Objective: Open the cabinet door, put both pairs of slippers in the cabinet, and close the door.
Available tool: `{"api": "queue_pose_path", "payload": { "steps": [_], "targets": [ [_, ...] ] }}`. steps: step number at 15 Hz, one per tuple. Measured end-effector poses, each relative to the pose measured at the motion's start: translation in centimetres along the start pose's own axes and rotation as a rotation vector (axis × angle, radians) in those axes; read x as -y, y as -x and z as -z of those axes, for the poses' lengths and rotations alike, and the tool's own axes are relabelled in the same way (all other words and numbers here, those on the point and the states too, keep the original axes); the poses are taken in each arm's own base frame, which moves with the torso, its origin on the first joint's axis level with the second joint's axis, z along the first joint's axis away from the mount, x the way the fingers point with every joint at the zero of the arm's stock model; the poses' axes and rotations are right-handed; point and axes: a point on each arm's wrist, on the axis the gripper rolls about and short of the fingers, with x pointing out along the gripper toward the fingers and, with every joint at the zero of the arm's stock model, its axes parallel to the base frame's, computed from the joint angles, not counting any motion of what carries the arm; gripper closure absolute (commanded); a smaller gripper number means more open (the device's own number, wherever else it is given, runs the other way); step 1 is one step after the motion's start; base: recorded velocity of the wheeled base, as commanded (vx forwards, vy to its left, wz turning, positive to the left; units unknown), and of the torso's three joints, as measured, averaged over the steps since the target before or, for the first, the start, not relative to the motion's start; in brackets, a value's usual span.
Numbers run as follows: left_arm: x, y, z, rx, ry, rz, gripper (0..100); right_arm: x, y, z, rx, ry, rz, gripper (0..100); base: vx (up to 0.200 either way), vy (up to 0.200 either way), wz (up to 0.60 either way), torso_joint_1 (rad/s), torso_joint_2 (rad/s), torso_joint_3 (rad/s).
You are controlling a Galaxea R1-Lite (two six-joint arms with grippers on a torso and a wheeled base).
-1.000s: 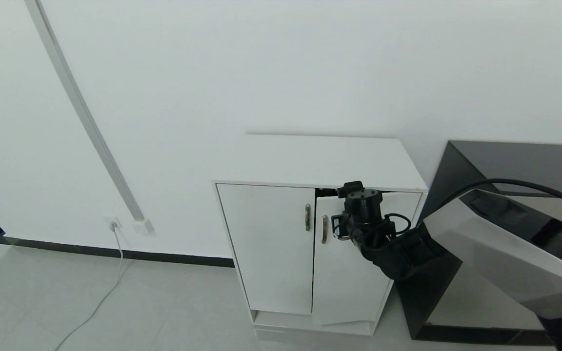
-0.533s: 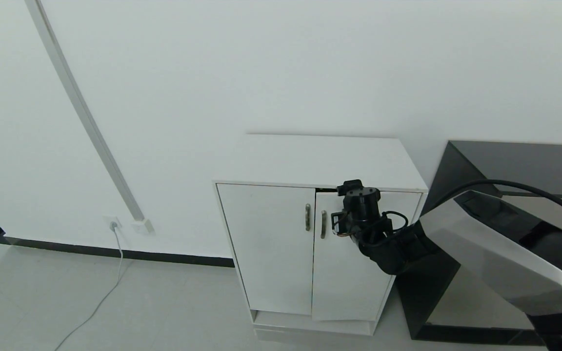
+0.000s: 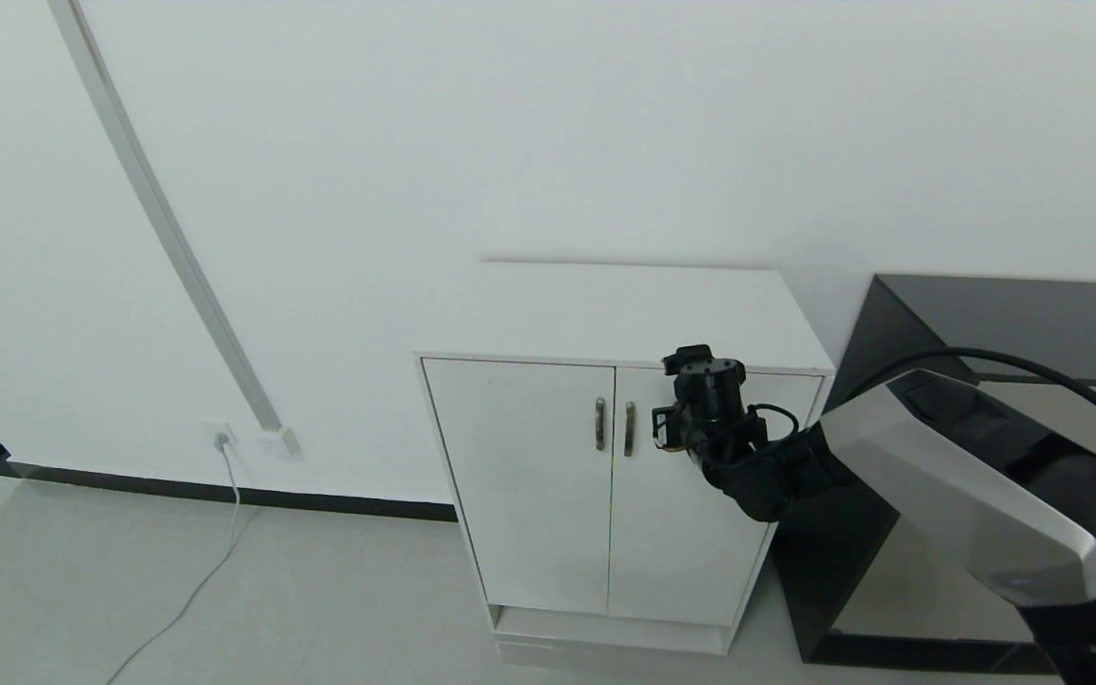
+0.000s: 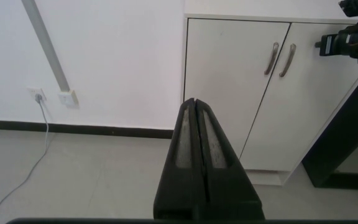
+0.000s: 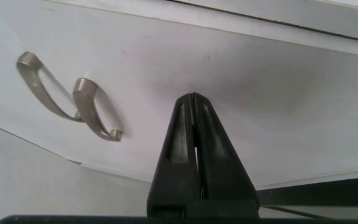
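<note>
The white cabinet (image 3: 605,314) stands against the wall with both doors shut and flush. Its two metal handles (image 3: 629,428) sit side by side at the centre seam. My right gripper (image 3: 659,433) is shut, with nothing in it, and rests against the right door (image 3: 681,542) just beside that door's handle. In the right wrist view the shut fingertips (image 5: 194,99) meet the door panel, with the handles (image 5: 95,109) close by. My left gripper (image 4: 195,102) is shut and empty, held low some way in front of the cabinet (image 4: 229,93).
A glossy black unit (image 3: 986,314) stands close against the cabinet's right side. A wall socket with a grey cable (image 3: 222,440) and a slanted wall conduit (image 3: 158,209) lie to the left. Grey tiled floor (image 3: 272,590) spreads in front.
The right door was ajar a second ago and is now shut. My right gripper moved in toward the cabinet with it, pressing on the panel.
</note>
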Motion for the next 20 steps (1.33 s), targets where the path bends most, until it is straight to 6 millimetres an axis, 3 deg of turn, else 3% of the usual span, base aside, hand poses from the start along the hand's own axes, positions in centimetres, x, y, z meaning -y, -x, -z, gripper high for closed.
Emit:
{"api": "queue_pose_path", "payload": {
  "steps": [20],
  "targets": [
    [0.00, 0.00, 0.00, 0.000, 0.002, 0.000, 100, 0.29, -0.29, -0.33, 0.013, 0.010, 0.014, 100, 0.000, 0.000, 0.00, 0.000, 0.00, 0.000]
  ]
}}
